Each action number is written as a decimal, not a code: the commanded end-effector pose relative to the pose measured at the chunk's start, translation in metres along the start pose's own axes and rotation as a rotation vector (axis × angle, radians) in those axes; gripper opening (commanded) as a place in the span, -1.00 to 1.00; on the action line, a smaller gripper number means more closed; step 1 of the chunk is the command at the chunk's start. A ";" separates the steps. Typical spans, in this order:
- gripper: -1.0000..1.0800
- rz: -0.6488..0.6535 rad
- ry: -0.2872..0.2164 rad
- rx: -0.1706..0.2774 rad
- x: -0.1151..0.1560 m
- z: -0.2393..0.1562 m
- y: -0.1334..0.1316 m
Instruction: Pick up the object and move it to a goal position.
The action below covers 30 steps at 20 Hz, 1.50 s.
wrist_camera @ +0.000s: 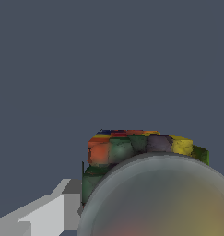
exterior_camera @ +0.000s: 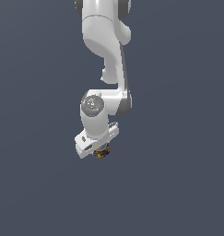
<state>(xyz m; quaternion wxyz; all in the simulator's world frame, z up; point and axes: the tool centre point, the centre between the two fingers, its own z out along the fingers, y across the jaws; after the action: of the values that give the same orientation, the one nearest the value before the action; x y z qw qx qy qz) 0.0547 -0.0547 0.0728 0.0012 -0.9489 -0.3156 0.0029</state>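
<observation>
- Right under the arm's jaws (exterior_camera: 98, 151) sits the object (exterior_camera: 102, 153), tucked between them; can't tell if they're actually clamped on it or just around it.
- It's a squat little cylinder: smooth grey-tan round top, dark blocky sides patched red, yellow, green.
- Probably light and rigid, so squeeze across the sides.

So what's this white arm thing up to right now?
A single white robot arm is reaching down over a plain grey surface. Its gripper sits right at a small squat object with speckled red, yellow, blue and green sides. In the wrist view the object sits at the lower right close to one grey finger. Whether the gripper has actually closed on it, or lifted it, cannot be told from these pictures.
</observation>
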 end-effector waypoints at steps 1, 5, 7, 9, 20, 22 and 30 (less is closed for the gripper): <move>-1.00 0.000 0.004 -0.004 -0.002 -0.014 -0.001; -1.00 0.000 0.004 -0.004 -0.009 -0.040 -0.005; -1.00 0.000 0.004 -0.004 -0.014 -0.056 -0.008; -1.00 0.000 0.004 -0.004 -0.019 -0.075 -0.011; -1.00 -0.001 0.004 -0.004 -0.051 -0.198 -0.032; -1.00 -0.001 0.004 -0.004 -0.056 -0.218 -0.035; -1.00 -0.001 0.005 -0.004 -0.071 -0.282 -0.044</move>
<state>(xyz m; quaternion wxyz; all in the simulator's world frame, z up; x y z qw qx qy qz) -0.0236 -0.0619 0.3438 0.0006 -0.9488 -0.3160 0.0010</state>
